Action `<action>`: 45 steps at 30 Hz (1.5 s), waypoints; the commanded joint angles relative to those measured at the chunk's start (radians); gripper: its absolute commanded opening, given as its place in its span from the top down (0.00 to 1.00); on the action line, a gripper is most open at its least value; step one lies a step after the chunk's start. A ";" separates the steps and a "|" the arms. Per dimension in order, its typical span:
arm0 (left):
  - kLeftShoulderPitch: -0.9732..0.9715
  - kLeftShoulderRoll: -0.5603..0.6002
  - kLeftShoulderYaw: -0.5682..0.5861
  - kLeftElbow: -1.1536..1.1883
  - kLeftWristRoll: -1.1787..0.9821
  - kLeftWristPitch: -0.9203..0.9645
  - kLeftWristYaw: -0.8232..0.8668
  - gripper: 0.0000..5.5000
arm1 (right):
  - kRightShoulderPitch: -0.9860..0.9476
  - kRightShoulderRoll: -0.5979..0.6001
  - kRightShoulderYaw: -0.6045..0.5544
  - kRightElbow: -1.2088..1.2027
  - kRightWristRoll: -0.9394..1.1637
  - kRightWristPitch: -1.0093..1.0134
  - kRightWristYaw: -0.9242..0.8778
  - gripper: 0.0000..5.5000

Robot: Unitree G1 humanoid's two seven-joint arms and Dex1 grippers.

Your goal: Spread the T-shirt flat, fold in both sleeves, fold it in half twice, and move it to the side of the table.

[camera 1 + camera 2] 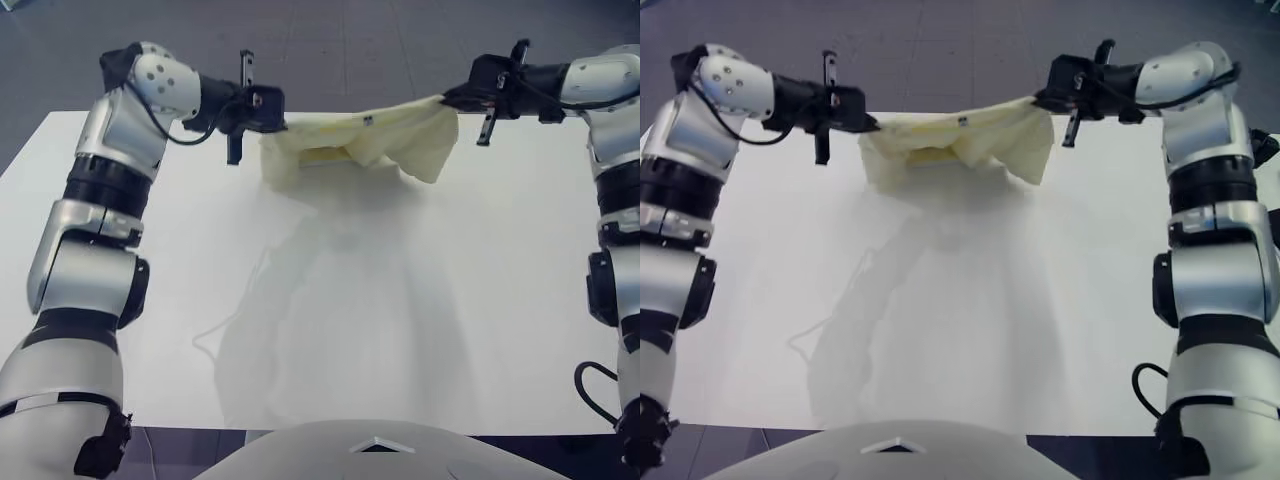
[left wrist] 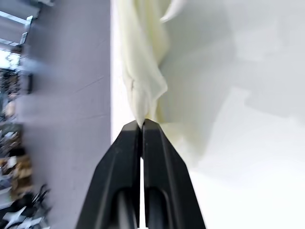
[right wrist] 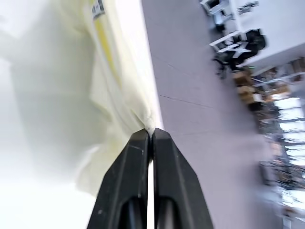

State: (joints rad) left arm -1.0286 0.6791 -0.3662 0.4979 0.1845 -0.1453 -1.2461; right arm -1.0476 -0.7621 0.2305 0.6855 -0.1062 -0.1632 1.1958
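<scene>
Holding the T-shirt [image 1: 360, 145] up over the far edge of the table [image 1: 330, 330], strung between 2 grippers. Pinched at 1 end by the left gripper [image 1: 281, 121], fingers pressed tight together on a twist of cloth right at the tips. Clamped the same way at the other end by the right gripper [image 1: 447, 100], tips closed on a bunched shoulder. Sagging and crumpled in the middle, with 1 flap drooping just below the right gripper.
</scene>
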 commanded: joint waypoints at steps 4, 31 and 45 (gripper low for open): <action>0.408 0.247 -0.032 -0.637 -0.138 0.186 -0.265 1.00 | 0.531 -0.229 0.016 -0.832 0.349 0.488 0.294 1.00; 0.928 0.392 0.288 -1.083 -0.409 0.593 -0.148 0.72 | 0.996 -0.287 -0.242 -1.253 0.556 0.843 -0.034 0.67; 0.818 0.264 0.244 -0.679 -0.176 0.606 0.241 0.29 | 0.988 -0.150 -0.001 -0.971 0.128 0.607 -0.362 0.26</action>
State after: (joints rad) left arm -0.1873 0.9565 -0.1259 -0.2086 -0.0094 0.4354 -1.0398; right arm -0.0879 -0.8983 0.2095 -0.3151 0.0678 0.4839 0.8465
